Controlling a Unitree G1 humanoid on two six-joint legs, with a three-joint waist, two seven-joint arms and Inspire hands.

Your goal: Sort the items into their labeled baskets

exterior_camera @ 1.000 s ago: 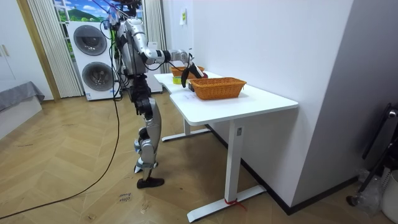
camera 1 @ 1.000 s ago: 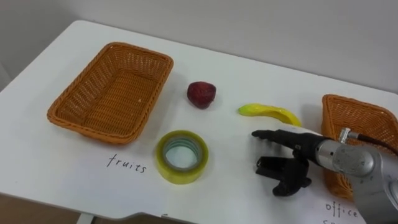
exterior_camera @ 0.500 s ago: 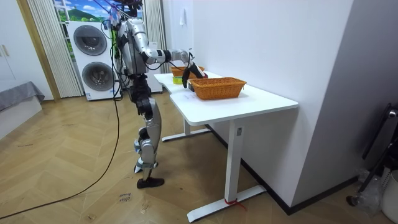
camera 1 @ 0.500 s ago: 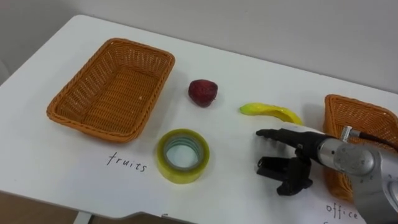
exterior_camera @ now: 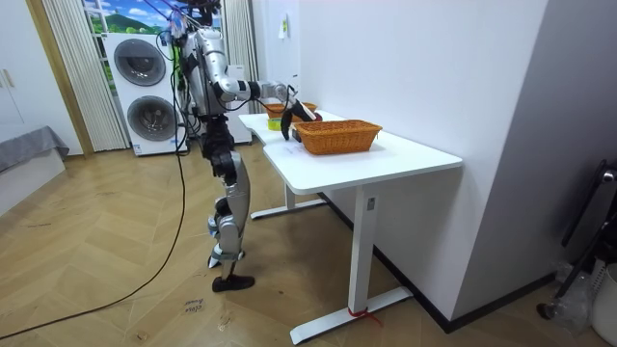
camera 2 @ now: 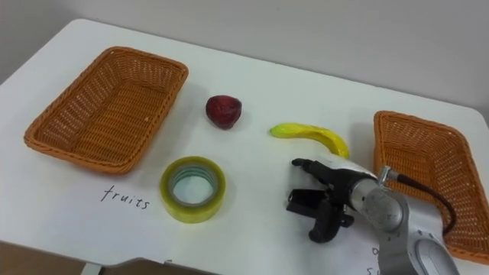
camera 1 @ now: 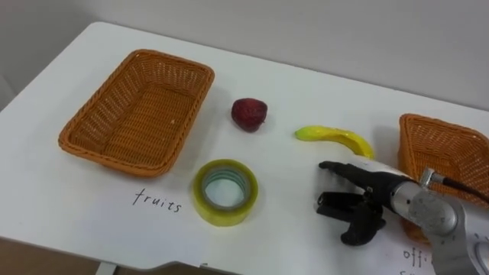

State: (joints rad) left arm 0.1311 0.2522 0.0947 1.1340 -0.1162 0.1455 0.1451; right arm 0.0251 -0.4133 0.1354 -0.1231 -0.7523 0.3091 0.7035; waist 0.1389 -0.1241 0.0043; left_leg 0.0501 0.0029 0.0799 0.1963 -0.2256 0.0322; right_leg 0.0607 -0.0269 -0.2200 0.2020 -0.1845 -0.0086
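Slightly nearer the front edge of the desk than a second ago, our right robot hand hangs loosely spread and empty around the black stapler, and we fear a low reach would shove it toward the right-edge basket.

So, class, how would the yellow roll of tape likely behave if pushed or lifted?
Lying flat on the white table, the yellow roll of tape would probably slide rather than roll when pushed. Its thick wound ring looks stiff, so it should keep its shape when lifted. Stood on edge, it could well roll away.
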